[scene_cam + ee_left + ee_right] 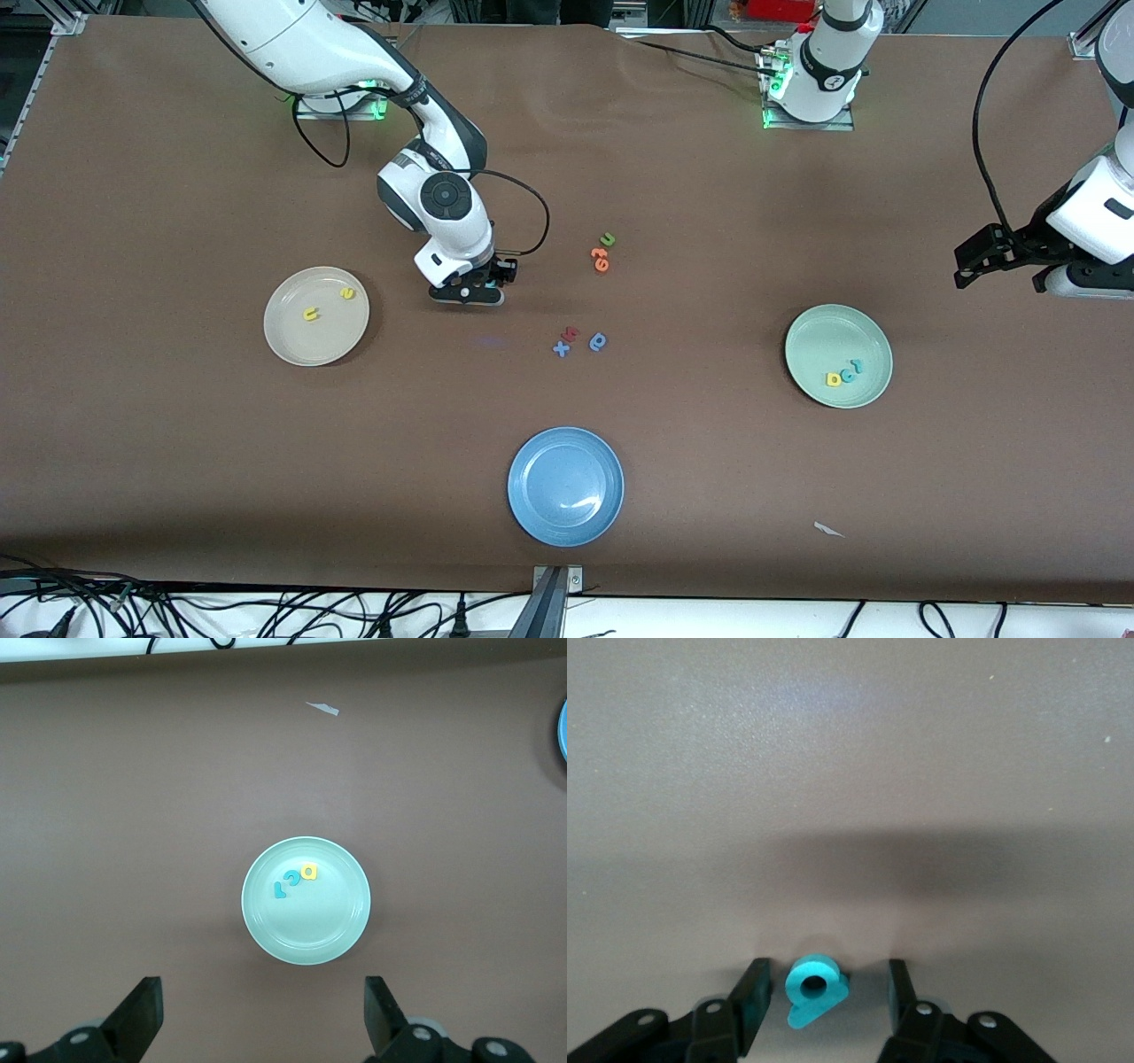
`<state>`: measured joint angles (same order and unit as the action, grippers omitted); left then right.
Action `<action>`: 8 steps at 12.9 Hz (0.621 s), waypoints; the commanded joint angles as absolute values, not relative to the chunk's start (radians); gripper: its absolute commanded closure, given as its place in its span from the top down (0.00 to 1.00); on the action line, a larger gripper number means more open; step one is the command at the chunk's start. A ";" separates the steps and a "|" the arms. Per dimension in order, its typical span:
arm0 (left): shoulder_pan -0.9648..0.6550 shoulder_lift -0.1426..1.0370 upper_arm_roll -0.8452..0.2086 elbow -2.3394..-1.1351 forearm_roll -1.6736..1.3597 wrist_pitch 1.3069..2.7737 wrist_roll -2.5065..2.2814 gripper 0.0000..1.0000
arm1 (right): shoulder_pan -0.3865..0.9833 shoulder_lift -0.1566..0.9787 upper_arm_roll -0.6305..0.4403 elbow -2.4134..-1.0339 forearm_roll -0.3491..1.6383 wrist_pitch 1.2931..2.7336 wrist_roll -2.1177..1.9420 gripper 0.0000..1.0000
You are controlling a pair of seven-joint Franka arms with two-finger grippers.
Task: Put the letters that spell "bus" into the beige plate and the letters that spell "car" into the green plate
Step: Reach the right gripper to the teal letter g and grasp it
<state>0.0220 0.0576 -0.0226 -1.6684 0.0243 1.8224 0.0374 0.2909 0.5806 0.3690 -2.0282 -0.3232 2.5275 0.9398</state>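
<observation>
Recorded "car" as complete: yellow foam "a" (834, 379), teal foam "c" (846, 374) and teal foam "r" (856, 365) lying together in the round pale green plate (824, 341), near the left gripper (966, 264). Noted the left gripper waiting in the air, fingers wide apart, empty.

Recorded "bus" as two letters in: yellow foam "u" (310, 314) and yellow foam "s" (347, 293) in the round beige plate (301, 341), beside the right gripper (469, 292) toward the right arm's end of the table.

Found the right gripper down at the brown table (177, 461), fingers apart, not yet clamped, with the teal foam "b" (813, 990) between them.

Judged remaining: grip on the "b", transfer to the beige plate.
</observation>
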 commanded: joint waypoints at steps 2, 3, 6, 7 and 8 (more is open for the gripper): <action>0.020 0.069 -0.025 -1.640 0.046 1.793 0.049 1.00 | 0.298 0.600 0.365 -2.016 -0.350 2.533 0.962 0.41; 0.020 0.069 -0.025 -1.640 0.046 1.793 0.049 1.00 | 0.298 0.600 0.364 -2.016 -0.350 2.533 0.962 0.35; 0.020 0.069 -0.025 -1.640 0.046 1.793 0.049 1.00 | 0.298 0.600 0.365 -2.016 -0.350 2.533 0.962 0.25; 0.020 0.069 -0.025 -1.640 0.046 1.792 0.049 1.00 | 0.298 0.600 0.365 -2.016 -0.348 2.533 0.962 0.24; 0.020 0.069 -0.025 -1.640 0.046 1.792 0.049 1.00 | 0.298 0.597 0.365 -2.016 -0.350 2.533 0.962 0.21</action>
